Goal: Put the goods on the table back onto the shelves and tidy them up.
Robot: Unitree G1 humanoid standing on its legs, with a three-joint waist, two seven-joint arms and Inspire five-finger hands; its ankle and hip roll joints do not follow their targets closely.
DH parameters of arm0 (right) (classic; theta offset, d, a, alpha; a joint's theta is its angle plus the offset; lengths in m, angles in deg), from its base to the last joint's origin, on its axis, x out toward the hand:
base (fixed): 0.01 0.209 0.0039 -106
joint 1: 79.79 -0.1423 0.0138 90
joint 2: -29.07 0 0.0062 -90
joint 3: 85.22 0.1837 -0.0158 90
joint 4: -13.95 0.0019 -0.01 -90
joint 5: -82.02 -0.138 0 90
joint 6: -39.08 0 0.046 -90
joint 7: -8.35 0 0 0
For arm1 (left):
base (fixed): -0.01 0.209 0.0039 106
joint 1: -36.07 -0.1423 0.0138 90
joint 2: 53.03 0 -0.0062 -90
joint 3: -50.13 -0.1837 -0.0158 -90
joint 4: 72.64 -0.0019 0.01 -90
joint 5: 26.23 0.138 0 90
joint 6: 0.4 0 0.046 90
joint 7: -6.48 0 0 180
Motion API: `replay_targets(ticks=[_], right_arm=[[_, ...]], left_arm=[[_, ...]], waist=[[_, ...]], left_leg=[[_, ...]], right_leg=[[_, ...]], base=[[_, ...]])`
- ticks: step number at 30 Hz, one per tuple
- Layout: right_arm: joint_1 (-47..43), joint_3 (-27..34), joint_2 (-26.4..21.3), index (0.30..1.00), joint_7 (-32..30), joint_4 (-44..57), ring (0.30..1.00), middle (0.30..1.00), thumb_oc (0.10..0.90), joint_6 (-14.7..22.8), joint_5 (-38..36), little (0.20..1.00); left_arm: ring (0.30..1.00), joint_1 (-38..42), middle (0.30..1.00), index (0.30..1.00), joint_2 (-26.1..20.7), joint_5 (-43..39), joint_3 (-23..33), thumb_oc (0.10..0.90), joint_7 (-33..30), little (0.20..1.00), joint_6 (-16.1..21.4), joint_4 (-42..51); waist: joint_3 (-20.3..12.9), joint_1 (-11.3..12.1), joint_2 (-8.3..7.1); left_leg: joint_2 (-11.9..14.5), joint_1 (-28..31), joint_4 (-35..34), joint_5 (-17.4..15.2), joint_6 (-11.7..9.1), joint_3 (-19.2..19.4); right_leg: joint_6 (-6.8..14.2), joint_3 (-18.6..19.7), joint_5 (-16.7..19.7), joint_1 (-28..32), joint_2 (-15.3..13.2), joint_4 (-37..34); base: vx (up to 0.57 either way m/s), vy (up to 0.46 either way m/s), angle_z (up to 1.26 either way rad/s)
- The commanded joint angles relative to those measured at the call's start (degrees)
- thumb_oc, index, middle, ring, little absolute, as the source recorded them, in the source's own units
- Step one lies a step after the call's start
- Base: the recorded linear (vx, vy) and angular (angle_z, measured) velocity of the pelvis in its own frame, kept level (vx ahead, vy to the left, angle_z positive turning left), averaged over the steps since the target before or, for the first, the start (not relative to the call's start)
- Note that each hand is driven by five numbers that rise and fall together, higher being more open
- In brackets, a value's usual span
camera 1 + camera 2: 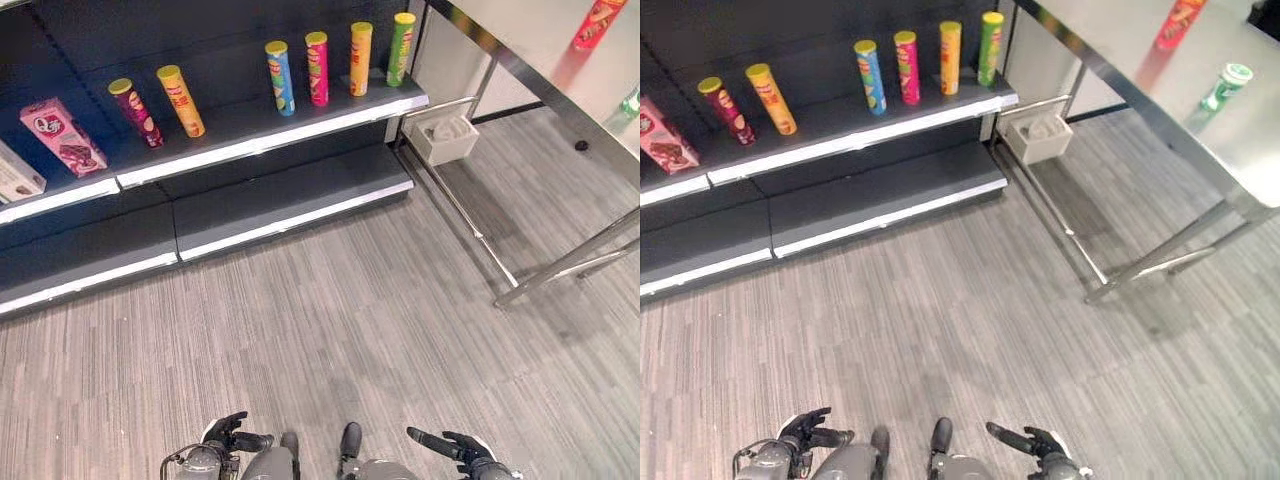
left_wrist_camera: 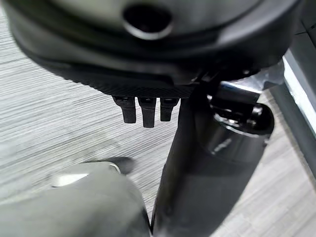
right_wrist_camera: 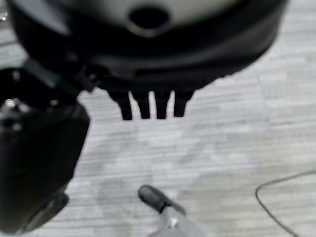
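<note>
Crisp tubes are the goods here: a red tube (image 1: 1180, 22) stands on the steel bench (image 1: 1120, 45) far ahead and to the right of the fingers, and a green-and-white tube (image 1: 1222, 88) stands on the same bench just nearer, both well apart from either hand. Six more tubes stand on the dark shelf (image 1: 270, 128), far ahead of the fingers: a maroon tube (image 1: 136, 112) and an orange tube (image 1: 181, 100) lean side by side, then a blue tube (image 1: 280, 77), a pink tube (image 1: 317, 68), a yellow-orange tube (image 1: 360, 58) and a green tube (image 1: 401, 48) stand in a spaced row. A pink box (image 1: 62, 136) sits tilted at the shelf's left end, with a white box (image 1: 18, 174) beside it at the view's edge. A lower shelf (image 1: 290, 195) runs beneath.

Grey striped floor (image 1: 330, 330) spreads between the hands and the shelving. A small white bin (image 1: 445, 137) rests on the floor between the shelf's end and the bench frame.

The left hand (image 1: 228, 436) hangs low over the floor, fingers (image 2: 143, 111) relaxed and apart, holding nothing. The right hand (image 1: 452, 445) hangs likewise, fingers (image 3: 148, 104) loose and spread, empty.
</note>
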Motion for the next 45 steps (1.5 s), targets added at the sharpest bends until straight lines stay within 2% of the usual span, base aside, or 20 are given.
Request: replay_targets(ticks=[1, 4, 5, 8, 11, 15, 21, 22, 23, 24, 25, 28, 30, 32, 34, 36, 37, 39, 42, 45], right_arm=[[1.51, 1.03, -3.03, 0.900, -1.65, 0.69, 0.900, 0.900, 0.800, 1.41, -0.09, 0.900], [1.52, 1.03, -3.04, 0.900, -1.65, 0.70, 0.900, 0.900, 0.800, 1.41, -0.09, 0.900], [2.01, 1.81, -2.14, 0.900, -1.72, 0.61, 0.900, 0.900, 0.800, 1.22, -0.56, 0.900], [2.69, 2.73, -0.96, 0.900, -1.76, -0.38, 0.900, 0.900, 0.800, 0.82, -0.53, 0.900], [2.75, 3.52, -0.43, 0.900, -2.16, -0.46, 0.900, 0.900, 0.800, 0.79, -0.92, 0.900], [2.71, 5.08, 0.09, 0.900, -2.80, 0.25, 0.900, 0.900, 0.800, 0.96, -1.61, 0.900], [2.71, 5.08, 0.09, 0.900, -2.80, 0.25, 0.900, 0.900, 0.800, 0.96, -1.60, 0.900], [2.79, 5.21, 0.09, 0.900, -2.80, 0.67, 0.900, 0.900, 0.800, 0.92, -1.36, 0.900], [2.49, 5.12, 0.17, 0.900, -2.70, 0.87, 0.900, 0.900, 0.800, 1.03, -1.14, 0.900], [2.49, 5.13, 0.17, 0.900, -2.70, 0.88, 0.900, 0.900, 0.800, 1.02, -1.14, 0.900], [2.25, 4.91, 0.30, 0.900, -2.75, 1.72, 0.900, 0.900, 0.800, 0.95, -0.71, 0.900], [2.24, 4.91, 0.31, 0.900, -2.75, 1.73, 0.900, 0.900, 0.800, 0.95, -0.71, 0.900], [2.65, 4.66, 0.35, 0.900, -2.50, 2.02, 0.900, 0.900, 0.800, 0.90, -0.19, 0.900], [2.67, 4.69, 0.37, 0.900, -2.47, 1.71, 0.900, 0.900, 0.800, 0.92, -0.07, 0.900], [3.34, 5.13, 0.44, 0.900, -2.49, 1.41, 0.900, 0.900, 0.800, 0.56, -0.22, 0.900], [4.20, 4.89, 0.57, 0.900, -2.45, 0.82, 0.900, 0.900, 0.800, 0.52, -0.28, 0.900], [4.58, 4.62, 0.55, 0.900, -2.33, 0.40, 0.900, 0.900, 0.800, 0.48, -0.22, 0.900], [5.15, 4.50, 0.37, 0.900, -2.05, 1.04, 0.900, 0.900, 0.800, 0.64, -0.72, 0.900], [6.35, 4.63, -0.44, 0.900, -1.91, 1.73, 0.900, 0.900, 0.800, 1.06, -1.33, 0.900], [6.27, 4.82, -0.82, 0.900, -2.11, 1.83, 0.900, 0.900, 0.800, 1.20, -1.80, 0.900]], left_arm=[[0.900, -1.78, 0.900, 0.900, -0.56, 1.78, -2.05, 0.800, -0.40, 0.900, 0.45, -0.77], [0.900, -1.78, 0.900, 0.900, -0.55, 1.78, -2.06, 0.800, -0.40, 0.900, 0.45, -0.77], [0.900, -1.75, 0.900, 0.900, -0.85, 2.74, -2.57, 0.800, -0.39, 0.900, 0.37, -0.78], [0.900, -1.57, 0.900, 0.900, -1.32, 3.29, -2.61, 0.800, -0.35, 0.900, 0.42, -0.63], [0.900, -1.60, 0.900, 0.900, -1.49, 3.30, -2.35, 0.800, -0.46, 0.900, 0.40, -0.87], [0.900, -1.33, 0.900, 0.900, -2.37, 3.52, -2.23, 0.800, -0.42, 0.900, 0.68, -0.53], [0.900, -1.33, 0.900, 0.900, -2.37, 3.52, -2.23, 0.800, -0.42, 0.900, 0.68, -0.53], [0.900, -1.26, 0.900, 0.900, -2.81, 3.71, -2.32, 0.800, -0.25, 0.900, 0.68, -0.05], [0.900, -1.06, 0.900, 0.900, -3.11, 3.52, -2.21, 0.800, -0.28, 0.900, 0.76, 0.13], [0.900, -1.05, 0.900, 0.900, -3.11, 3.52, -2.21, 0.800, -0.27, 0.900, 0.76, 0.13], [0.900, -0.99, 0.900, 0.900, -3.76, 3.53, -1.96, 0.800, -0.20, 0.900, 0.48, 0.66], [0.900, -0.99, 0.900, 0.900, -3.77, 3.53, -1.96, 0.800, -0.20, 0.900, 0.47, 0.66], [0.900, -1.06, 0.900, 0.900, -3.90, 3.25, -1.82, 0.800, -0.13, 0.900, 0.42, 1.07], [0.900, -0.98, 0.900, 0.900, -3.91, 2.71, -1.71, 0.800, -0.06, 0.900, 0.45, 1.11], [0.900, -0.73, 0.900, 0.900, -4.06, 2.38, -2.01, 0.800, 0.13, 0.900, 0.41, 1.54], [0.900, -0.45, 0.900, 0.900, -3.65, 2.78, -2.19, 0.800, 0.11, 0.900, 0.44, 0.76], [0.900, -0.51, 0.900, 0.900, -3.38, 2.54, -2.03, 0.800, 0.19, 0.900, 0.47, 0.65], [0.900, -0.82, 0.900, 0.900, -2.70, 1.73, -1.75, 0.800, 0.42, 0.900, 0.38, 0.47], [0.900, -1.07, 0.900, 0.900, -2.33, 1.08, -2.33, 0.800, 0.59, 0.900, 0.01, 1.22], [0.900, -0.91, 0.900, 0.900, -2.28, 1.51, -2.77, 0.800, 0.84, 0.900, -0.21, 0.65]], waist=[[-3.21, 0.43, 0.87], [-3.16, 0.52, 0.88], [-4.47, -0.67, 1.36], [-4.80, -1.50, 1.34], [-4.97, -1.79, 1.21], [-4.56, -2.78, 0.92], [-4.56, -2.77, 0.92], [-3.81, -2.92, 0.81], [-3.36, -2.63, 0.77], [-3.33, -2.52, 0.76], [-2.23, -1.32, 1.08], [-2.39, -1.35, 1.04], [-2.34, -1.20, 1.24], [-2.12, -1.07, 1.23], [-2.83, -1.55, 0.30], [-4.18, -1.75, -1.19], [-4.65, -1.61, -1.45], [-5.47, -1.86, -1.70], [-5.45, -2.56, -1.24], [-4.96, -2.70, -1.19]], left_leg=[[1.38, 0.41, 4.71, 3.33, 2.49, 2.05], [1.41, 0.53, 4.62, 3.35, 2.49, 2.13], [1.87, 4.10, 0.91, 3.62, 3.29, 4.45], [1.60, 6.88, -0.61, 2.60, 4.60, 6.77], [1.34, 7.57, -1.22, 2.22, 5.17, 7.83], [0.90, 7.64, -1.68, 1.53, 6.62, 10.86], [0.90, 7.63, -1.68, 1.53, 6.62, 10.88], [1.03, 7.69, -2.00, 1.24, 7.09, 12.79], [1.43, 7.58, -2.00, 1.22, 7.11, 14.30], [1.42, 7.61, -1.99, 1.18, 7.12, 14.41], [3.25, 7.97, -1.50, 0.91, 6.70, 17.81], [3.22, 7.74, -1.50, 1.02, 6.70, 17.78], [4.20, 7.93, -0.99, 0.89, 6.69, 19.35], [4.40, 8.24, -0.71, 0.77, 6.75, 19.83], [4.07, 8.39, -0.46, 0.82, 6.46, 20.30], [3.85, 7.74, 0.48, 0.71, 5.60, 20.85], [4.14, 7.59, 0.74, 0.88, 5.14, 20.91], [5.33, 8.78, 0.84, 0.81, 4.08, 20.24], [7.68, 8.55, 4.28, 0.45, 2.33, 17.68], [8.57, 7.09, 6.88, 0.51, 1.65, 16.68]], right_leg=[[10.31, -1.08, -2.36, -0.46, -1.60, 0.35], [10.30, -0.99, -2.36, -0.41, -1.59, 0.35], [10.51, -0.01, -2.13, -0.15, -1.92, 0.35], [11.39, 2.45, -1.47, 0.15, -2.79, 0.64], [11.81, 3.77, -1.13, -0.21, -3.03, 0.91], [13.04, 7.18, -0.68, -3.57, -3.35, 3.75], [13.04, 7.20, -0.68, -3.58, -3.35, 3.75], [13.87, 6.96, -1.04, -5.90, -3.57, 7.49], [14.46, 5.32, -0.64, -7.70, -4.36, 9.44], [14.47, 5.44, -0.73, -7.80, -4.35, 9.63], [14.88, -3.92, -1.00, -8.53, -8.46, 12.85], [14.87, -3.95, -0.89, -8.71, -8.48, 12.77], [14.33, -8.30, -1.62, -8.03, -10.74, 14.56], [14.23, -8.95, -1.58, -7.93, -11.57, 16.06], [14.40, -7.62, -0.96, -7.08, -10.88, 13.49], [14.45, -7.29, 0.04, -3.77, -9.21, 5.72], [14.40, -7.26, 0.25, -2.76, -8.53, 3.94], [13.85, -7.18, 0.38, -0.44, -7.01, 1.44], [11.45, -6.09, -2.30, 0.93, -4.37, 1.36], [10.54, -6.07, -3.05, 0.86, -3.88, 1.69]], base=[[0.06, 0.096, -0.95], [0.05, 0.092, -0.54], [0.14, 0.298, -0.25], [0.09, 0.251, -0.24], [0.04, 0.174, -0.51], [-0.01, 0.154, -0.34], [-0.01, 0.022, -0.28], [-0.07, 0.102, 0.00], [-0.07, 0.103, -0.16], [-0.10, 0.026, -0.70], [-0.08, 0.002, -1.14], [-0.03, 0.001, -1.26], [-0.03, 0.010, -0.27], [-0.02, -0.003, 0.00], [0.01, -0.085, -0.09], [0.05, -0.201, -0.19], [0.08, -0.215, -0.19], [0.17, -0.284, 0.01], [0.15, -0.355, 0.08], [0.03, -0.148, 0.34]])
